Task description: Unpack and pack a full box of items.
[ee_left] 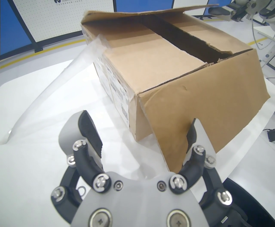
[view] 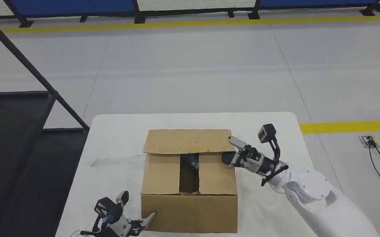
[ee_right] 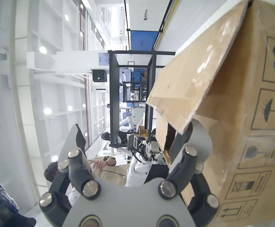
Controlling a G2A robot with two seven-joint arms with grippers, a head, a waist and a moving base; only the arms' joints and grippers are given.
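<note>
Box (view: 160, 177) just beside right claw (view: 231, 151)

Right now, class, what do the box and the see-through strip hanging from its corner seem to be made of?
Box: brown cardboard, matt; its torn flap edges look ragged and fibrous. Strip: probably clear plastic packing tape, faintly glossy; the white table shows through it.
</note>
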